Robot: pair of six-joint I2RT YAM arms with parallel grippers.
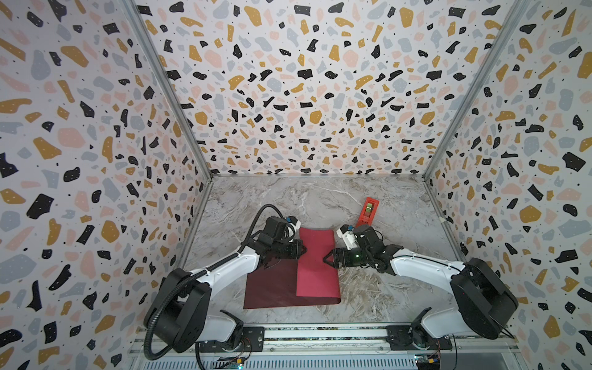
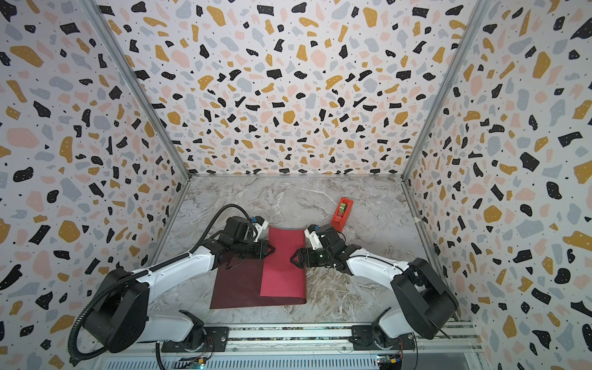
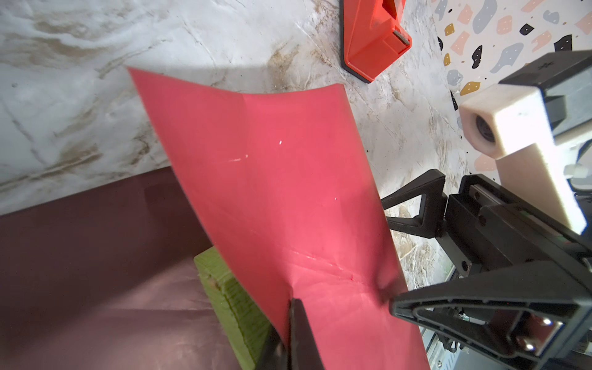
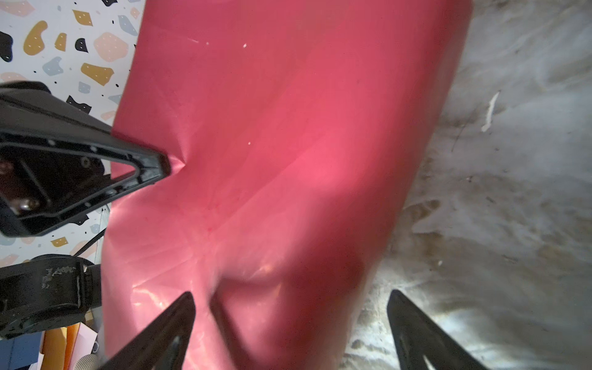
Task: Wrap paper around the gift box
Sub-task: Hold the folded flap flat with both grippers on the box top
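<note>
Wrapping has barely begun on a marble-patterned bench closed in on three sides by speckled walls. The paper lies mid-bench. Its dark maroon face rests flat on the left, and its right part is folded up and over toward the left, showing crimson. The left pincer is clamped on the free edge of that crimson flap, puckering the sheet. The right pincer stands wide apart and grips nothing. In the right wrist view one of its fingers hangs over the flap and the other over bare bench, straddling the curved fold.

The gift box is hidden beneath the flap in both top views. The left wrist view shows an olive-green corner of it sitting on the maroon face under the lifted sheet.

By the look of things, only the first side is being drawn across the box. The maroon side has yet to come up, and the seam and both ends are not yet closed. No tape shows on the paper. A red tape dispenser stands behind the right arm, apart from the sheet.

The paper's near edge lies close to the bench's front rail. Bare bench is open behind the paper and to its right. The left arm reaches over the maroon part, so room looks tightest there, and the two pincer tips sit near each other.
</note>
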